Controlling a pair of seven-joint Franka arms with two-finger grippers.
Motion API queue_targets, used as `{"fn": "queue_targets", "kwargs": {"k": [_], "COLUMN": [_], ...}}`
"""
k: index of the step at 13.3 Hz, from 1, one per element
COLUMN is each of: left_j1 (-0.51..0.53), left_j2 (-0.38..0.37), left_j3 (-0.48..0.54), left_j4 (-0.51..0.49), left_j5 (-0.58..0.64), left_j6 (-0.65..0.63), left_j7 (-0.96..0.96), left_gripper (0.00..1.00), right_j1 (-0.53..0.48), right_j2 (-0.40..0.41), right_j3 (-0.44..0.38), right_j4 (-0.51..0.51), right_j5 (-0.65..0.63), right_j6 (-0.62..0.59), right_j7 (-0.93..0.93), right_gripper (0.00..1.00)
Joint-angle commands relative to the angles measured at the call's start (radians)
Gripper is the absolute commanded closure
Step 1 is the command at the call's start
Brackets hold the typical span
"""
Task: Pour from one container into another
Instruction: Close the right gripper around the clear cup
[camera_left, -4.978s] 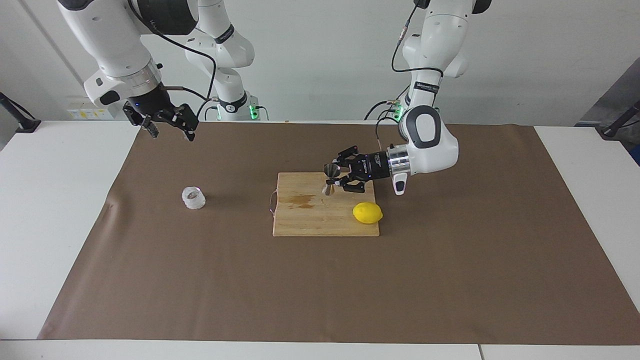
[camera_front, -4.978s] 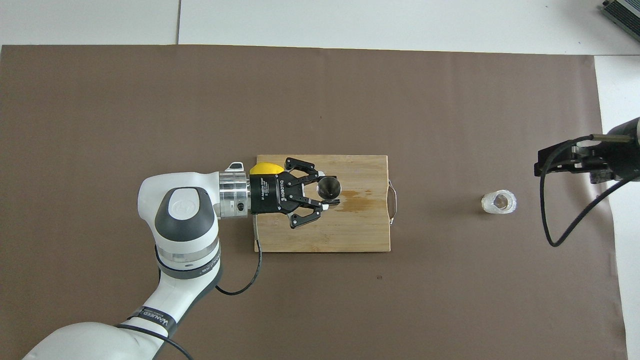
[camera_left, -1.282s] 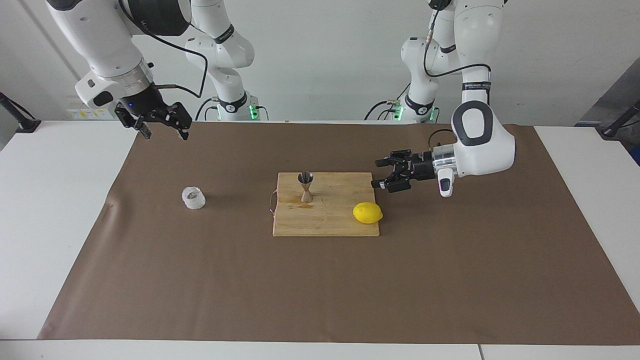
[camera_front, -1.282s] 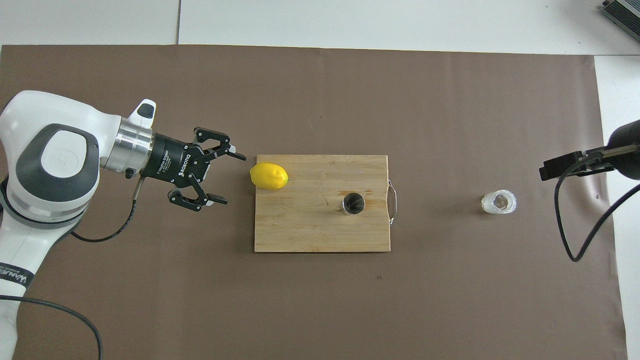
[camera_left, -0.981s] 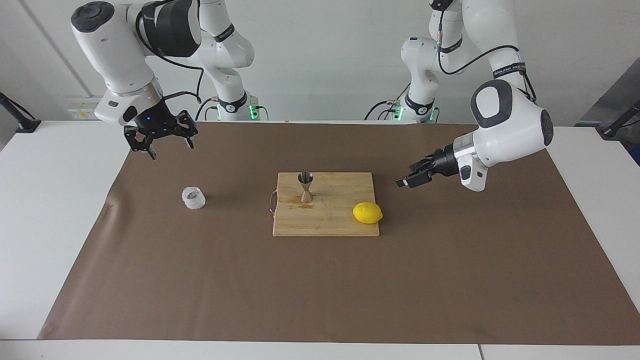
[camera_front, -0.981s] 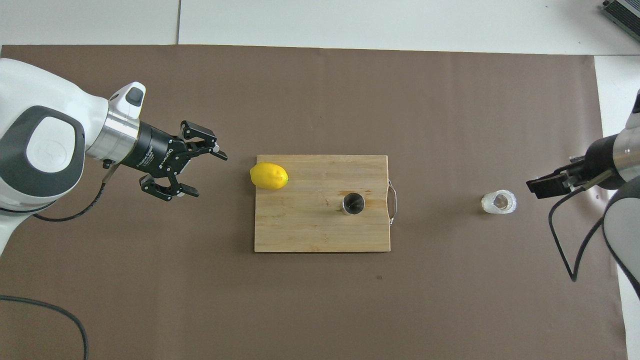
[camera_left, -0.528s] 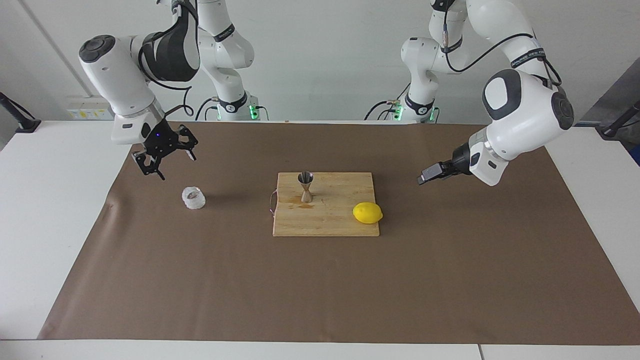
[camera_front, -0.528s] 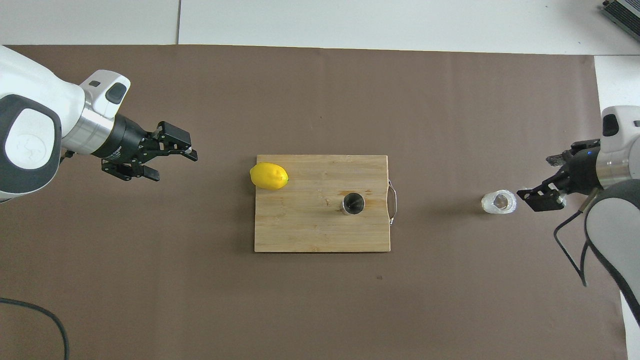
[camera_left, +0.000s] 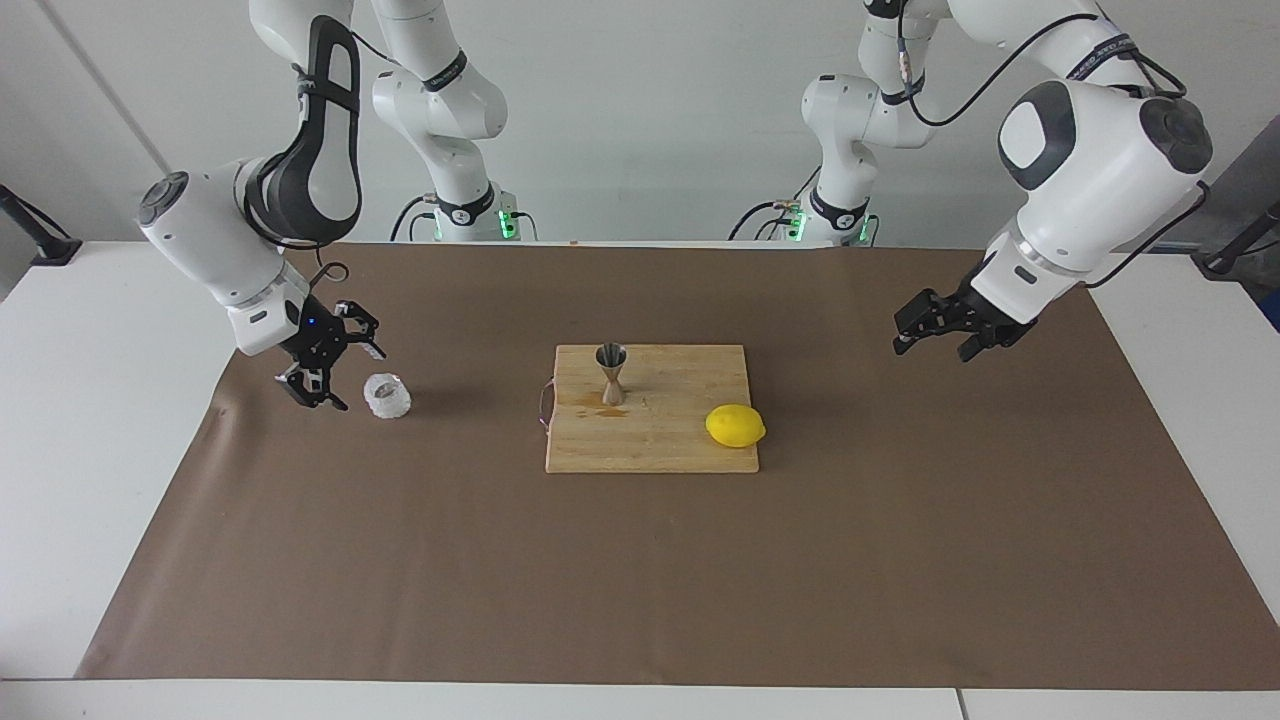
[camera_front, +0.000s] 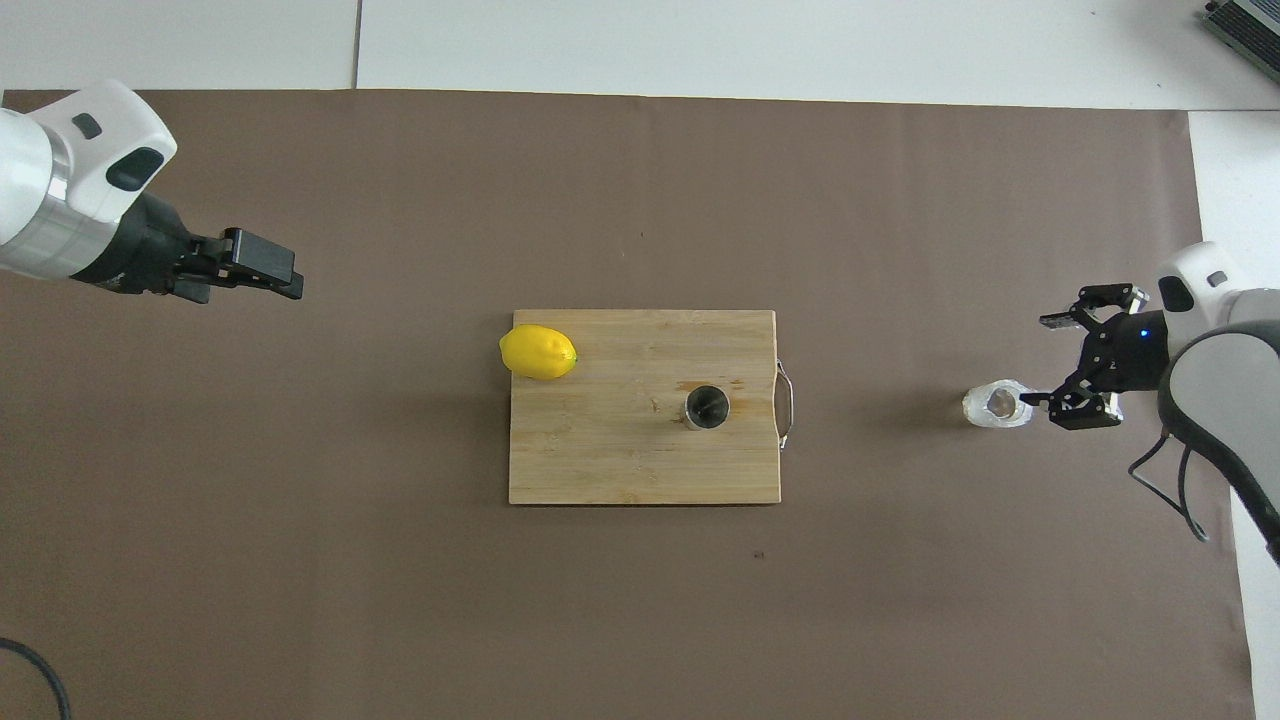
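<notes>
Since the frames of a moment ago, the right gripper has been dropping from above the brown mat down toward the glass cup, while the left gripper has been pulling away from the cutting board toward its own end of the table. The jigger, lemon and cup are lying where they were.

Much of the right arm is running out of the overhead view at its edge, and the left arm is showing there only as a wrist and a dark hand. The left gripper is pointing almost edge-on to the overhead camera, so its fingers are hard to separate there; in the facing view they are standing apart, holding nothing, over bare mat. The cup's clear ribbed wall is making its contents impossible to judge, and the inside of the jigger is showing only as a dark round mouth from above.

The cup is sitting on the mat toward the right arm's end, well apart from the board. The right gripper is hanging above and just beside it with its fingers spread wide, one fingertip looking close to the cup's rim from overhead. The jigger is standing upright on the board.
</notes>
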Motion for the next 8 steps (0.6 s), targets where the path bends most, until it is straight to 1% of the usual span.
{"fn": "queue_targets", "kwargs": {"k": [1, 5, 6, 8], "left_j1": [-0.01, -0.008, -0.011, -0.013], "left_j2": [-0.085, -0.109, -0.124, -0.131], "left_j3": [-0.001, -0.001, -0.008, -0.01], "left_j4": [-0.017, -0.011, -0.012, -0.015], "left_j5": [0.038, 0.053, 0.079, 0.082], "left_j6": [-0.05, -0.076, -0.08, -0.078], "left_j7": [0.02, 0.026, 0.02, 0.018], "left_gripper": [0.0, 0.0, 0.0, 0.0], "right_j1": [-0.028, -0.046, -0.051, -0.057], "right_j2": [0.041, 0.067, 0.067, 0.062], "right_j3": [0.01, 0.01, 0.01, 0.01], "right_j4": [-0.011, -0.03, -0.04, -0.05], "right_j5": [0.089, 0.089, 0.089, 0.089], "right_j6": [0.026, 0.02, 0.009, -0.026], "right_j7": [-0.188, -0.349, -0.369, -0.374], "right_gripper": [0.0, 0.0, 0.0, 0.0]}}
